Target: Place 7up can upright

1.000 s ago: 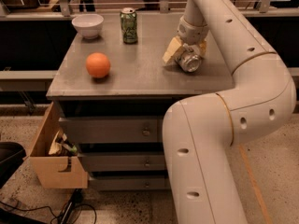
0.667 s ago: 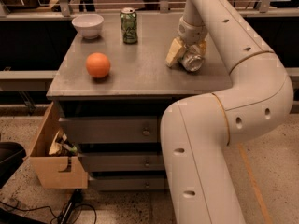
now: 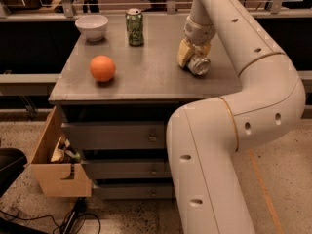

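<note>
The 7up can (image 3: pixel 199 66) is a small silvery can with a shiny metal end. It lies tilted on its side at the right of the grey cabinet top (image 3: pixel 146 77), its end facing the front. My gripper (image 3: pixel 191 56) comes down from above and is part open around the can, with a yellowish finger (image 3: pixel 185 52) against its left side. The can's far part is hidden behind the gripper.
A darker green can (image 3: pixel 134 27) stands upright at the back middle. A white bowl (image 3: pixel 91 27) sits at the back left. An orange (image 3: pixel 102 68) lies at the left front. My arm (image 3: pixel 243 96) curves past the right edge. A cardboard box (image 3: pixel 56 162) stands on the floor at the lower left.
The gripper and the can have shifted slightly; the can stays on its side in the gripper.
</note>
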